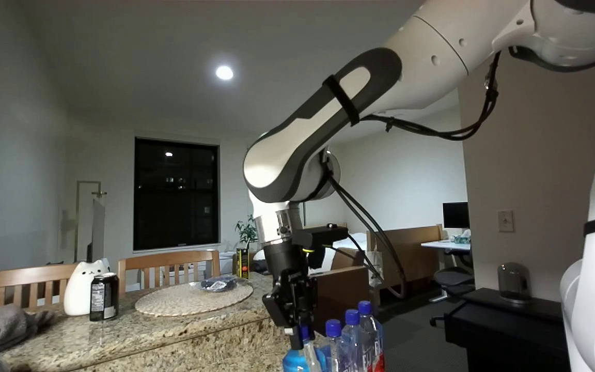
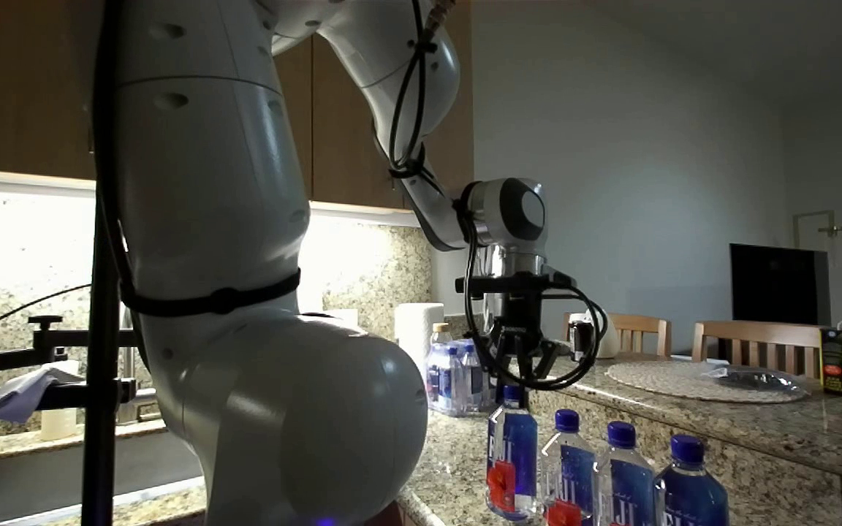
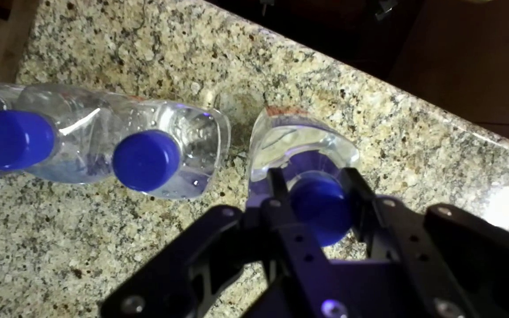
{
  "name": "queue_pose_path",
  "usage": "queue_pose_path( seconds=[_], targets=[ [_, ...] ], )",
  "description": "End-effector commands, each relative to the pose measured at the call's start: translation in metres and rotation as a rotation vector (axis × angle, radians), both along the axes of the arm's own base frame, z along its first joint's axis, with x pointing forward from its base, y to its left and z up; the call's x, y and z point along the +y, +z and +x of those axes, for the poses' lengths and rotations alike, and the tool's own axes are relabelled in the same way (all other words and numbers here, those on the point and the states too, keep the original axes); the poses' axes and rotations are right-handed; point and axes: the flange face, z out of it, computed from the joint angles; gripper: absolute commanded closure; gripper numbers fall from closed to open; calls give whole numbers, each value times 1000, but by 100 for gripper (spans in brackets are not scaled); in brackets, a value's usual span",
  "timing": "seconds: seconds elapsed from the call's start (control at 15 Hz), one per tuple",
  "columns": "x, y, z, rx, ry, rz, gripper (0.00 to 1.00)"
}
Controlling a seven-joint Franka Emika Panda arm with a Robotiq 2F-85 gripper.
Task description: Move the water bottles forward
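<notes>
White arm [image 1: 359, 81] bent over the granite surface [image 3: 104, 247], tool [image 3: 314, 185] clamped on a water bottle [image 2: 514, 447]

The arm spans from the upper right to the lower centre in an exterior view. The speckled surface fills most of the wrist view; a raised ledge [image 2: 772, 425] of the same stone crosses the right side in an exterior view. A dark window [image 1: 176, 194] sits left of centre in an exterior view, and wooden chairs [image 1: 168, 260] line the far side of the ledge. A round woven mat [image 1: 184, 300] lies on the ledge.

A paper towel roll [image 2: 417, 329] stands near the centre in an exterior view, and a white cat-faced object [image 1: 76, 294] sits at the left in an exterior view.

The water bottle in the tool is the leftmost of four at the lower right in an exterior view; whether its base meets the surface, I cannot tell. Three other water bottles [image 2: 622, 478] run toward the lower right corner, upright, with blue labels [image 2: 693, 502]. In the wrist view, a narrow strip of granite parts the clamped bottle from its nearest neighbour.

A black can [image 1: 104, 297] stands just beside the cat-faced object. The fingers [image 3: 278, 187] touch a blue cap [image 3: 320, 210] from both sides, right of centre in the wrist view.
</notes>
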Motion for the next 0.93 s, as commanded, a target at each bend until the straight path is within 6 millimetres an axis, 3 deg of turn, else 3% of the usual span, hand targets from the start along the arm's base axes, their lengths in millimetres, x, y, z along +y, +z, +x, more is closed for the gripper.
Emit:
queue_pose_path(
  seconds=[0.0, 0.87],
  targets=[
    [5, -4, -1, -47, 4, -2, 86],
    [-5, -13, -4, -56, 8, -30, 86]
  ],
)
